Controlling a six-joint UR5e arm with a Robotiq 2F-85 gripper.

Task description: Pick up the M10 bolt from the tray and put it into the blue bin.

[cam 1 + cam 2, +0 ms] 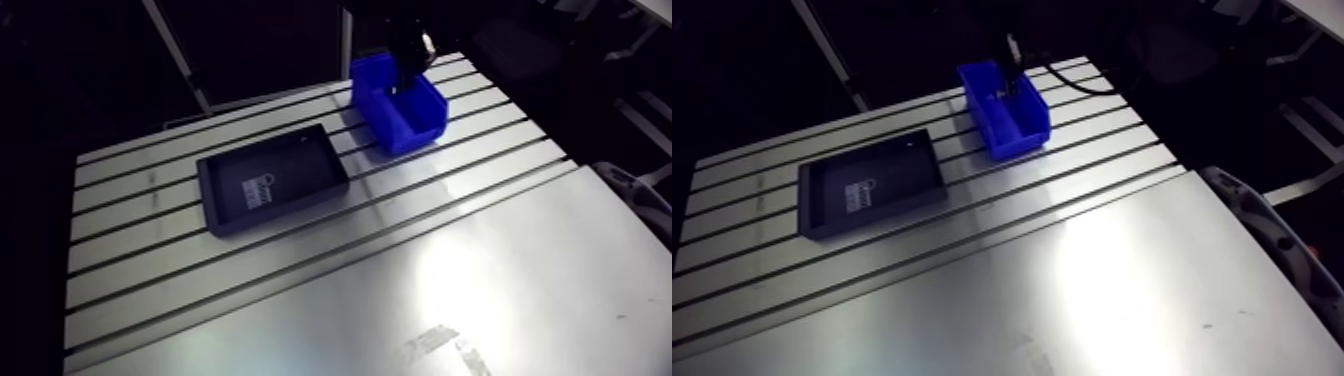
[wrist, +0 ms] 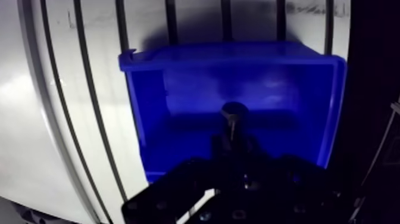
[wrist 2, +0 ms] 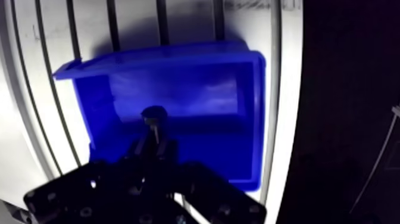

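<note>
Our gripper point(image 2: 233, 142) holds the M10 bolt point(image 2: 234, 113) pinched below its head, above the blue bin point(image 2: 196, 83); we judge it stiff, smooth, rather heavy, so it can slip.

A robotics lab or workshop was suggested by the slotted aluminium table point(image 1: 300, 310), a shallow black tray point(image 1: 300, 170) set left of a blue plastic bin point(image 1: 415, 128).

Slotted aluminium table point(image 1: 140, 262): dark parallel slots run beneath the gripper point(image 2: 233, 142) and continue past it on either side. Well apart from the gripper, a smooth unslotted panel point(image 1: 500, 260) adjoins the slotted section. It bears pale scuff marks point(image 1: 440, 345) and a bright glare.
</note>
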